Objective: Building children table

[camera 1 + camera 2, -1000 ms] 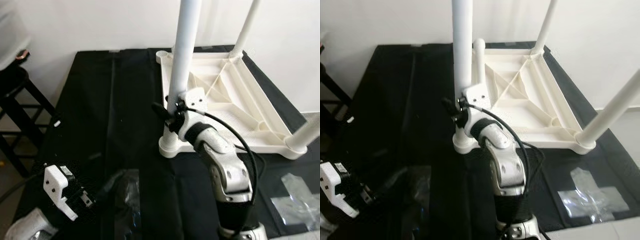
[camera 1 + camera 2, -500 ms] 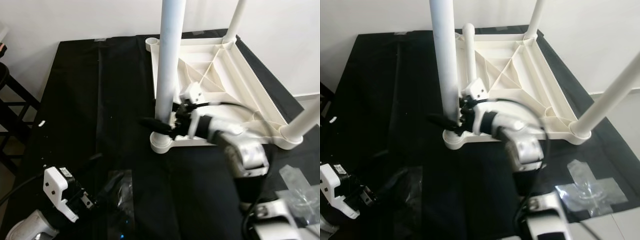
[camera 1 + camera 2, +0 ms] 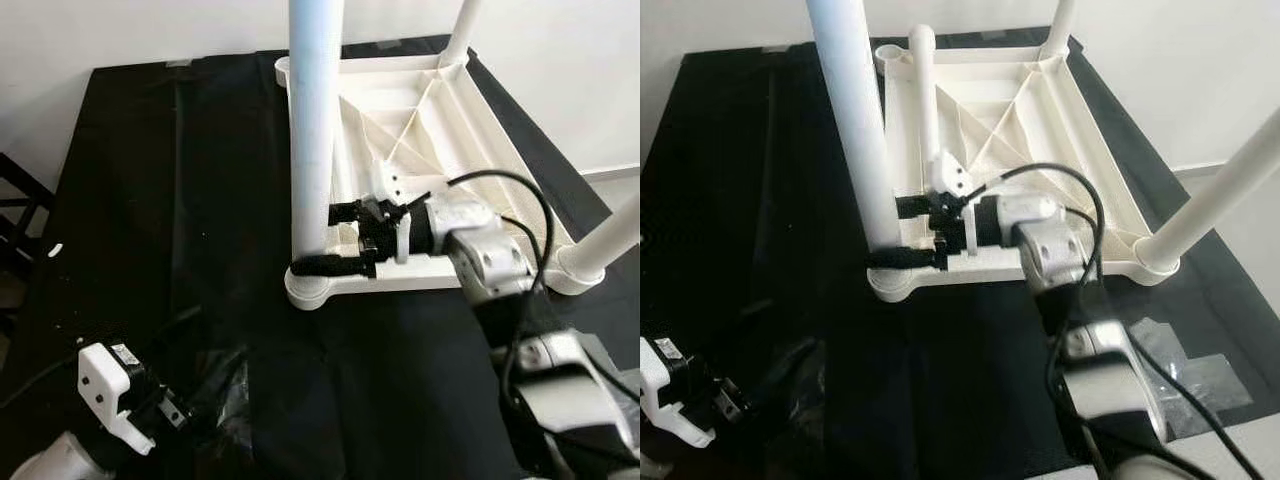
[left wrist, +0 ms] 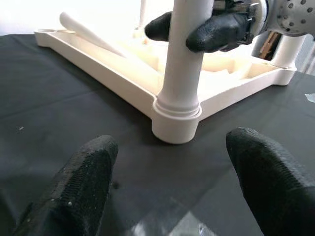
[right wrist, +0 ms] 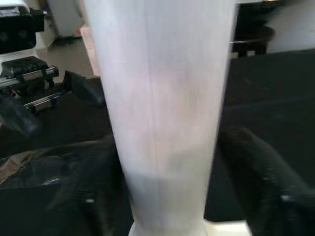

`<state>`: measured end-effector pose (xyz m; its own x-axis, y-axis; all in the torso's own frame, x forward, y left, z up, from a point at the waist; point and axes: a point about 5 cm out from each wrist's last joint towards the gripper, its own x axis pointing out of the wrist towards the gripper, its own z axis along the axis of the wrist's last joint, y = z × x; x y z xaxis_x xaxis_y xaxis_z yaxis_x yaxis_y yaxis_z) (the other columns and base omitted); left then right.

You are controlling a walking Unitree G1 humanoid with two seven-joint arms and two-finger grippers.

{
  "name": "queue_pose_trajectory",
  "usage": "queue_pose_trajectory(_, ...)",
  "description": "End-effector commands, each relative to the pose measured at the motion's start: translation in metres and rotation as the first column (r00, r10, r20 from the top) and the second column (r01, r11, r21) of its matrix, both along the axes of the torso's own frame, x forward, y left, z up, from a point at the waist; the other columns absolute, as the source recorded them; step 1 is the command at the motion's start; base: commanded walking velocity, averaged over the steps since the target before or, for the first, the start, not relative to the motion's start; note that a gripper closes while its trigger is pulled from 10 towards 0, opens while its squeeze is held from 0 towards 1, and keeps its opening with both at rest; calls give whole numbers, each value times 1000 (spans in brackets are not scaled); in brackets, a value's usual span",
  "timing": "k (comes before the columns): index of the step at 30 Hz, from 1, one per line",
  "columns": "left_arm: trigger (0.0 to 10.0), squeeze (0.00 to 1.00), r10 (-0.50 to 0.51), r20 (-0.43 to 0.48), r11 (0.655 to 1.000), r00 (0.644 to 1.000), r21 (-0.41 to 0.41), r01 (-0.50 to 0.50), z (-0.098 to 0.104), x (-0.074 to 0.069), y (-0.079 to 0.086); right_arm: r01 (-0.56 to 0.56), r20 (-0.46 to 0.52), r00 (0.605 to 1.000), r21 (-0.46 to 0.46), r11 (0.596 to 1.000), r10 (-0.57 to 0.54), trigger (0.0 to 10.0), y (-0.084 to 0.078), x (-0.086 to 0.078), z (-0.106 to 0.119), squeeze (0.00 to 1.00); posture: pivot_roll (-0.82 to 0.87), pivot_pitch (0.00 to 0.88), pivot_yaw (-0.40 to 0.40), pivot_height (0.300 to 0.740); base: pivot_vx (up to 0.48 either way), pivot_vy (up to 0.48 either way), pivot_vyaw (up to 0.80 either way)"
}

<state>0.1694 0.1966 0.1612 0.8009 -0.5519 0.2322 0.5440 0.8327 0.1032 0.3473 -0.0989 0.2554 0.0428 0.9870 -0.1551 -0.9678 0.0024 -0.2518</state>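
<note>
Around the lower part of the near white plastic table leg [image 3: 312, 120], the right gripper [image 3: 325, 240] has its two black fingers spread, one on each side of the tube. From the right wrist view the fingers [image 5: 261, 189] stand beside the leg and a little apart from it — they do not seem to press it, so I judge that the gripper brackets the leg but does not pinch it. This leg stands upright in the corner socket [image 3: 318, 288] of the white plastic children table top [image 3: 470, 130], which lies upside down on the black cloth [image 3: 130, 200] with its ribbed underside facing up. Two more white legs stand in the far corner [image 3: 460, 30] and in the corner toward the robot's right [image 3: 615, 235], and another white tube [image 3: 925, 90] shows at the far-left corner.

The left gripper [image 3: 175, 410] hangs low over the cloth, well apart from the table, with its fingers [image 4: 78, 187] wide open and nothing between them; it points toward the socket. Beside it lies a clear plastic bag [image 3: 805, 395], and a second one [image 3: 1210, 375] lies on the robot's right.

The step in hand seems to be the seating of this leg in its socket. For the next move the right gripper would need to close firmly on the tube and then turn or push it down — with the tube kept straight, because a tilted leg may jam in the collar.
</note>
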Motion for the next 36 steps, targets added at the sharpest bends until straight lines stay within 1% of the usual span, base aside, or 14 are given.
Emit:
queue_pose_trajectory(1, 10000, 0, 3, 8, 1000, 1000, 7, -3, 0, -4, -2, -60, -16, 998, -12, 998, 60, 0, 3, 1, -2, 0, 5, 265, -64, 740, 0, 0, 0)
queue_pose_trajectory(7, 10000, 0, -14, -8, 1000, 1000, 18, 14, -4, -2, -6, -130, -38, 991, -8, 991, 130, 0, 0, -2, -3, 0, 7, 266, -63, 740, 0, 0, 0)
queue_pose_trajectory(13, 10000, 0, -16, -19, 1000, 1000, 23, 16, -5, 1, -5, 102, -58, 993, 40, 994, -99, 0, -6, -13, -41, 0, -20, 273, -70, 740, 0, 0, 0)
queue_pose_trajectory(15, 10000, 0, -12, -21, 1000, 1000, 24, 12, -6, 2, -4, 425, -113, 903, 84, 901, -415, 0, 2, -23, -68, 0, -33, 274, -72, 740, 0, 0, 0)
queue_pose_trajectory(16, 10000, 0, -12, -21, 1000, 1000, 24, 12, -6, 2, -4, 425, -113, 903, 84, 901, -415, 0, 2, -23, -68, 0, -33, 274, -72, 740, 0, 0, 0)
queue_pose_trajectory(17, 10000, 0, -12, -20, 999, 1000, 32, 13, -6, 3, -4, 698, -79, 716, 61, 714, -693, 0, -4, -25, -83, 0, -51, 278, -68, 740, 0, 0, 0)
queue_pose_trajectory(18, 10000, 0, -10, -17, 999, 1000, 35, 11, -6, 5, -4, 802, 0, 596, 46, 595, -803, 0, -10, -36, -91, 0, -68, 273, -64, 740, 0, 0, 0)
queue_pose_trajectory(21, 10000, 0, -8, -12, 999, 1000, 39, 9, -7, 9, -4, 839, 102, 533, 65, 540, -840, 0, -13, -42, -87, 0, -83, 269, -50, 740, 0, 0, 0)
queue_pose_trajectory(27, 10000, 0, -13, -13, 999, 1000, 35, 13, -9, 15, -5, 834, 60, 547, 54, 550, -835, 0, -13, -35, -87, 0, -94, 243, -43, 740, 0, 0, 0)
queue_pose_trajectory(30, 10000, 0, -21, -16, 999, 1000, 39, 21, -10, 19, -4, 787, 30, 616, 33, 616, -788, 392, 0, -38, -88, 0, -100, 228, -36, 740, 0, 0, 0)
queue_pose_trajectory(31, 10000, 0, -14, -17, 999, 1000, 37, 15, -11, 20, -3, 726, -26, 687, 65, 684, -726, 10000, 10, -39, -82, 0, -94, 217, -32, 740, 0, 0, 0)
queue_pose_trajectory(32, 10000, 0, -7, -17, 999, 1000, 37, 8, -12, 20, -2, 658, -67, 752, 110, 745, -655, 10000, 17, -39, -72, 1000, -93, 213, -27, 740, 0, 0, 0)
queue_pose_trajectory(34, 10000, 0, 0, -17, 999, 1000, 36, 1, -13, 21, -1, 497, -126, 867, 181, 849, -481, 10000, 25, -41, -53, 1000, -90, 210, -25, 740, 0, 0, 0)
queue_pose_trajectory(36, 10000, 0, -1, -17, 999, 1000, 36, 2, -13, 21, -1, 443, -113, 897, 197, 875, -428, 10000, 24, -41, -47, 1000, -87, 207, -22, 740, 0, 0, 0)
